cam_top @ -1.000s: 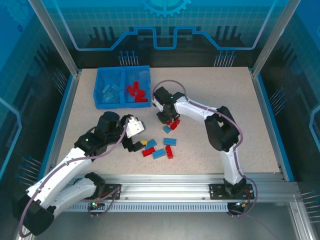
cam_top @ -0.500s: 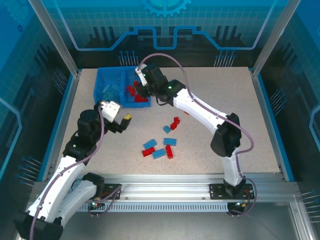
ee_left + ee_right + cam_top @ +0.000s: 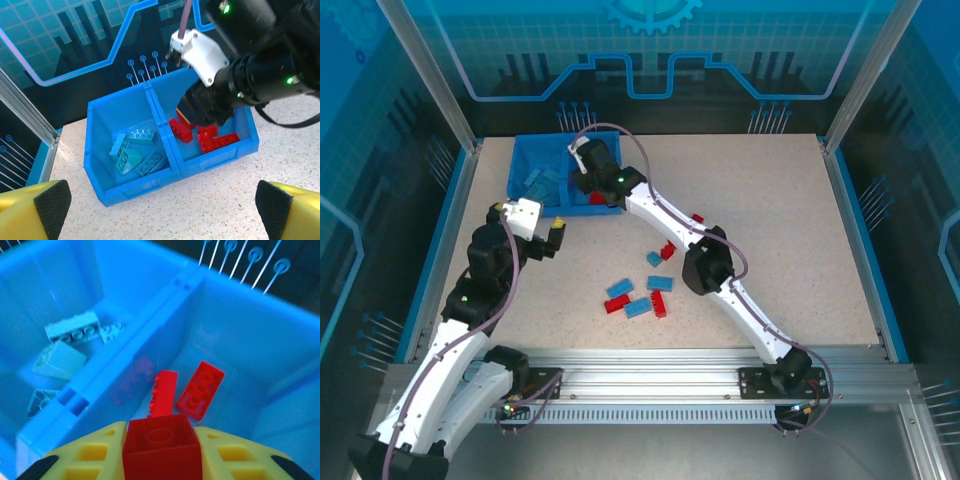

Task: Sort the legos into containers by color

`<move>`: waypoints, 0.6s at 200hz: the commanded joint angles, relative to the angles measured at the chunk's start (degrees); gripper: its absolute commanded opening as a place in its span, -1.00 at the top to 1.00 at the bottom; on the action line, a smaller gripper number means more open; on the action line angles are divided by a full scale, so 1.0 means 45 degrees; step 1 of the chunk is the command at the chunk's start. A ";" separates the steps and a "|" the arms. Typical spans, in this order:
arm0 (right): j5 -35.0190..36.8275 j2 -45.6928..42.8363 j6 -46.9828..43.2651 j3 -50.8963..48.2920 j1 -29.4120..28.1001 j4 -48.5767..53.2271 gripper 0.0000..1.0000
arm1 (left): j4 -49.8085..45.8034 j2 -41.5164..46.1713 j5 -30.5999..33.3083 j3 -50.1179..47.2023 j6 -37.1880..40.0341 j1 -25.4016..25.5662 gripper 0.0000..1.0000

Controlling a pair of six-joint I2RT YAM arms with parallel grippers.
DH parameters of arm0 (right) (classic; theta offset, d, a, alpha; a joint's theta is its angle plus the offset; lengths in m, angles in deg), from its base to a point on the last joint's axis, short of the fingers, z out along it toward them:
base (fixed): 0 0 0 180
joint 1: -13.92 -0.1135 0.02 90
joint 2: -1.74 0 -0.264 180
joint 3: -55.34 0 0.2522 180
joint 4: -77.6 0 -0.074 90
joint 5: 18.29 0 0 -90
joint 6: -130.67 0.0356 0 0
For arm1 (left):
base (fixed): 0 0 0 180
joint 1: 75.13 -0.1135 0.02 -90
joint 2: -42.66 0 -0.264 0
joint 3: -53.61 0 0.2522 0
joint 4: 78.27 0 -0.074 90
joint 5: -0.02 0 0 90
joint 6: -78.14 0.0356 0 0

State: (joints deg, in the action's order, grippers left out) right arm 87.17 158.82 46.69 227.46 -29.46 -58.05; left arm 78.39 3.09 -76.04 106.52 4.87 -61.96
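One red brick (image 3: 160, 440) is clamped between the yellow fingers (image 3: 90, 460) of the right gripper (image 3: 161, 457), so its jaws are closed on this brick. The gripper hangs above the right compartment (image 3: 235, 340) of the blue bin (image 3: 145, 187). Below it, several red bricks (image 3: 205, 137) lie on the floor of that compartment. The left compartment (image 3: 107, 125), beyond the central divider (image 3: 165, 305), holds a few light blue bricks (image 3: 137, 152). The bin stands at the far left part of the table (image 3: 770, 220). Near the middle of the table some loose bricks are scattered, blue ones (image 3: 638, 308) mixed with red ones (image 3: 660, 303). The left gripper (image 3: 160, 210) is just in front of the bin. Its jaws are wide apart with nothing between them, and its black pads (image 3: 52, 202) show at both lower corners of the left wrist view.
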 commanded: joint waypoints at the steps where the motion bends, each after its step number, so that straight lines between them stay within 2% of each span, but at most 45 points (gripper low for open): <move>1: -0.0634 -0.0375 0.0110 0.0531 0.0101 -0.0767 0.04 | 0.0404 -0.0025 0.0121 -0.0108 -0.0154 -0.0135 -0.97; 13: -0.0735 -0.0623 0.0194 0.0536 0.0093 -0.0596 -0.08 | 0.0394 -0.0020 0.0146 -0.0098 -0.0125 -0.0133 -0.97; 46: -0.1125 -0.1956 0.0298 0.0161 0.0111 0.0499 -0.10 | 0.0362 -0.0141 0.0051 -0.0117 -0.0107 -0.0134 -0.97; 70: -0.1431 -0.3729 0.0348 -0.0680 0.0121 0.1863 -0.11 | 0.0281 -0.0395 -0.0025 -0.0071 -0.0178 -0.0143 -0.97; 94: -0.2460 -0.6687 0.0331 -0.3218 0.0343 0.3155 -0.24 | 0.0234 -0.0680 -0.0027 -0.0010 -0.0399 -0.0143 -0.97; 120: -0.4135 -1.0745 0.0182 -0.7578 0.0748 0.3720 -0.41 | 0.0347 -0.1197 -0.0637 0.0063 -0.1106 -0.0126 -0.97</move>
State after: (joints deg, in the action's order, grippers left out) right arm 76.62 126.14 47.89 205.82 -28.36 -46.90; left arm 78.43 -0.69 -76.13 106.52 3.56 -61.96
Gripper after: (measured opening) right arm 0.669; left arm 0.987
